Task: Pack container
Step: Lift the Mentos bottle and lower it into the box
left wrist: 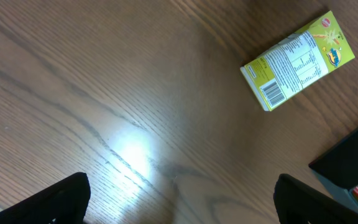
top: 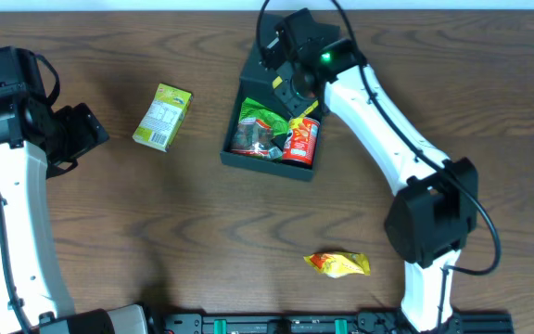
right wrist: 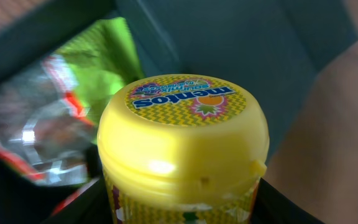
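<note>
The dark teal-green box stands at the back middle with its flap lid open, and it also shows in the right wrist view. A green bag and a red can lie in it. My right gripper hovers over the box's far side, shut on a yellow Mentos bottle. A yellow-green carton lies left of the box and shows in the left wrist view. A yellow snack packet lies near the front edge. My left gripper is open and empty at the far left.
The right arm's base stands at the right front. The left arm runs down the left side. A corner of the box shows at the right edge of the left wrist view.
</note>
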`<action>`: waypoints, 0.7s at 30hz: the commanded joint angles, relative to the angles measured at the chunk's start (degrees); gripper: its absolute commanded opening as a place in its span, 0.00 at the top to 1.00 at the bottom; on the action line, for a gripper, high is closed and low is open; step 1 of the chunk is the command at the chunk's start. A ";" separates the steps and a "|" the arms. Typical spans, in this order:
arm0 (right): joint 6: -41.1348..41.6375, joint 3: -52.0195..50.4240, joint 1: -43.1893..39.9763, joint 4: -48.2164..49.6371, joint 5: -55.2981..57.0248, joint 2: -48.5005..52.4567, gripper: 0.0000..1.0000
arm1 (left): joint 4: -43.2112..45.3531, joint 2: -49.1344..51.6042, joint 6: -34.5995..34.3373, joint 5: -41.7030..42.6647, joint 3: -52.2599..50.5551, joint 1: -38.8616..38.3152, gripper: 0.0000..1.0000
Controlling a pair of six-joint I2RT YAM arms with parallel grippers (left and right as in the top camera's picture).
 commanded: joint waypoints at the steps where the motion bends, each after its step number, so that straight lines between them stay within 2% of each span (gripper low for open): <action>1: -7.26 2.12 0.94 0.76 8.09 1.07 0.55 | -0.20 -0.24 -0.39 0.00 -0.35 0.17 0.05; 21: -20.28 1.60 0.92 -0.42 7.74 6.27 0.56 | -0.20 -0.24 -0.39 0.00 -0.35 0.17 0.05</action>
